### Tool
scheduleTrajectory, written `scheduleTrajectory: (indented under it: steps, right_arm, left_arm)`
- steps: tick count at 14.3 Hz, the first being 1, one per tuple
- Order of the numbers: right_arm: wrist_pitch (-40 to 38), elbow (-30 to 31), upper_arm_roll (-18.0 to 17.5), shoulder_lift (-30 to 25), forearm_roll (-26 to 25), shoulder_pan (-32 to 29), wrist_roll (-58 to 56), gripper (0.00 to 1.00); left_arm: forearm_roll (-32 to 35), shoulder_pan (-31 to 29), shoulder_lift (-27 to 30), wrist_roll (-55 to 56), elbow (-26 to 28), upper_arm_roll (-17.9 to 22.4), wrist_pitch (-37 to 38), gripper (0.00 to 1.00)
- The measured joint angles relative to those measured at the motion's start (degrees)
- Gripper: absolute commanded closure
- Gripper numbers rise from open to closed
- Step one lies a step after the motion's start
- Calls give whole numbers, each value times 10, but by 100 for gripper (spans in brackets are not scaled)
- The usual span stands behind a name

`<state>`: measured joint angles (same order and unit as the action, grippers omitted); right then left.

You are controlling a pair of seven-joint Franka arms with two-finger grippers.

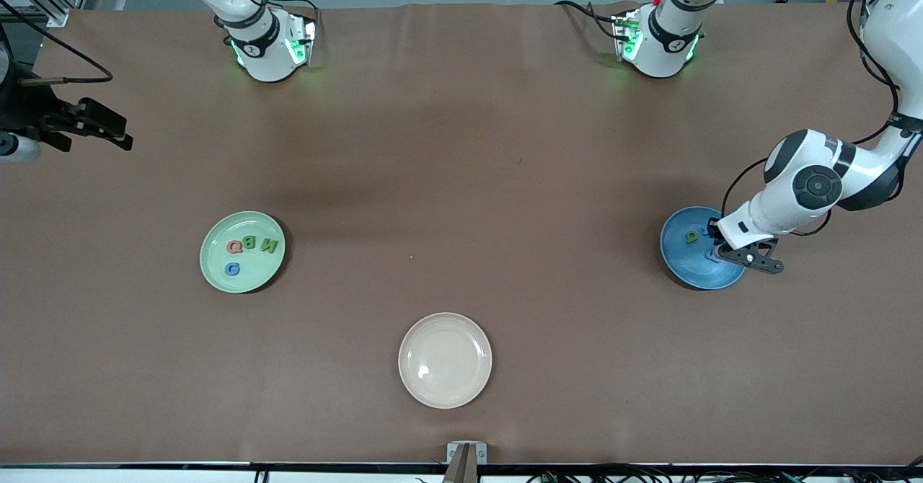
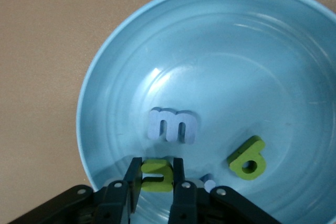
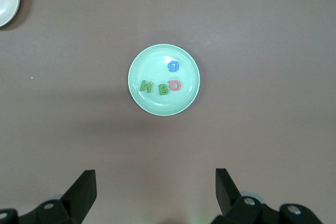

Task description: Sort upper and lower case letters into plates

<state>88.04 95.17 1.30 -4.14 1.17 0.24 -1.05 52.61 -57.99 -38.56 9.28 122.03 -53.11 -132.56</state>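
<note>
- The left gripper [image 2: 157,178] hung low in the round shallow blue plate [image 1: 685,259] at the left arm's end of the table, its fingers [image 2: 134,178] closed on a small yellow-green letter block [image 2: 156,174].
- A pale lilac letter m [image 2: 172,125] and a yellow-green letter with a round hole [image 2: 247,158] lay in that plate.
- The right gripper [image 3: 155,192] waited high with jaws wide apart and empty, over the table above the round pale green plate [image 1: 216,267], which held four coloured letters [image 1: 250,247].
- A round cream-white plate [image 1: 445,360] sat nearest the front camera.

The pale green plate [image 1: 242,251] lies flat toward the right arm's end of the tabletop, holding a pink Q [image 1: 234,247], green B [image 1: 251,243], green N [image 1: 269,245] and blue G [image 1: 232,268]. The blue plate [image 1: 685,259] lies toward the left arm's end, holding a pale m [image 2: 172,125], a green letter with a round hole [image 2: 247,158] and a yellow-green letter [image 2: 156,176].
</note>
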Motion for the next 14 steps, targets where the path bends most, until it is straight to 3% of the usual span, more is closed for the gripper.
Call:
scheduleTrajectory:
  steps: [6, 10, 12, 14]
  right_arm:
    - [0, 0, 0, 0, 0, 0, 0, 0]
    - [0, 0, 1, 0, 0, 0, 0, 0]
    - [0, 1, 2, 0, 0, 0, 0, 0]
    - [0, 1, 2, 0, 0, 0, 0, 0]
  left_arm:
    - [-10, -2, 9, 0, -18, -16, 0, 0]
    - [-52, -45, 17, 0, -22, -69, 14, 0]
    - [-104, -78, 29, -15, -30, -102, 24, 0]
    - [-212, -85, 72, -65, -49, -114, 33, 0]
